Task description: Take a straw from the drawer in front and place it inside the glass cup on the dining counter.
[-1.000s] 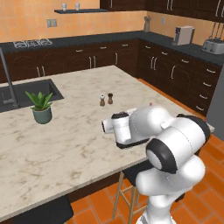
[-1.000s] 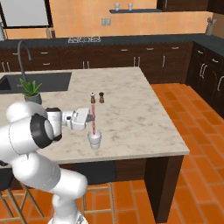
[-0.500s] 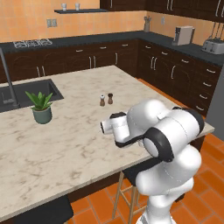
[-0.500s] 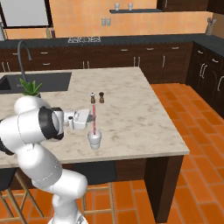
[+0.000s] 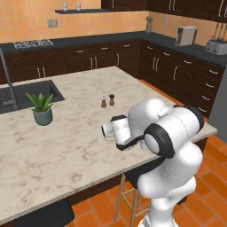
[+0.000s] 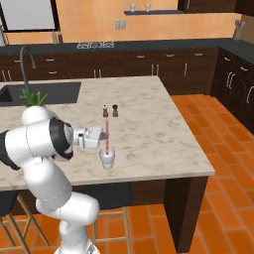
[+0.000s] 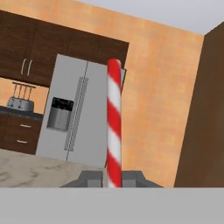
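Right base view — end effector [image 6: 103,139] clenched on the upright straw [image 6: 106,135] above the glass cup [image 6: 107,158]; shakers [image 6: 109,110] stand beyond on the worktop [image 6: 149,124].

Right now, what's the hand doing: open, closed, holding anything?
Hand: closed on the straw, which it holds upright, lower end in the glass cup on the dining counter.

the white arm rises from the base, folds at a dark-ringed elbow and reaches level over the counter edge, forearm and wrist horizontal; the gripper [image 6: 103,140] points sideways at the end of it. its two grey fingers [image 7: 92,178] are closed tight, pinching a thin striped stick that stands upright between them.
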### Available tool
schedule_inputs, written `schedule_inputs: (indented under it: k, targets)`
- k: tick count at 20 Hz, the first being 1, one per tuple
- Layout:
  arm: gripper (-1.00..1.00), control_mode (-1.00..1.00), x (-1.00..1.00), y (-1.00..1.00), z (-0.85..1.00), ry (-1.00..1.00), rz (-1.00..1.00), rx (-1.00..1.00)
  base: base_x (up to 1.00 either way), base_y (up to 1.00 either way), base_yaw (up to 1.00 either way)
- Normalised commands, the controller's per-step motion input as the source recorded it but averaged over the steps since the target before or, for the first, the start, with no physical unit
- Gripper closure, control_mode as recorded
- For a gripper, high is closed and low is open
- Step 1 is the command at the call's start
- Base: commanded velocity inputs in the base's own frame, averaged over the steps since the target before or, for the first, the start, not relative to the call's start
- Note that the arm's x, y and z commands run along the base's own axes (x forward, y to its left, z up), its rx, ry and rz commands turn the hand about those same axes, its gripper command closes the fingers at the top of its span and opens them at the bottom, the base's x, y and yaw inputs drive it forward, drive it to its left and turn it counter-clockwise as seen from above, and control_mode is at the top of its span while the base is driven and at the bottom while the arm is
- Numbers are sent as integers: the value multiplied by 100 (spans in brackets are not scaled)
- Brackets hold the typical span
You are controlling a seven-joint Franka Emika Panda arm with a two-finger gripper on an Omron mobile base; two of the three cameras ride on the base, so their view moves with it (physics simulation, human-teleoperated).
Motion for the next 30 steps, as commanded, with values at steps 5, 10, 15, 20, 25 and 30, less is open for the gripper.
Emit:
schedule_inputs:
  k: [5, 10, 15, 20, 25, 30]
  targets:
    - [100, -100, 0, 0, -80, -31, 0, -2, 0, 0, 0]
    - [100, -100, 0, 0, -89, -31, 2, -5, 0, 0, 0]
    - [100, -100, 0, 0, -89, -30, 2, -7, 0, 0, 0]
    - [-100, -100, -1, 0, -66, -30, 1, -4, 0, 0, 0]
    - [-100, -100, -15, 0, -64, -34, 2, 0, 0, 0, 0]
    - [-100, -100, -76, 0, 51, -41, 8, 16, 0, 0, 0]
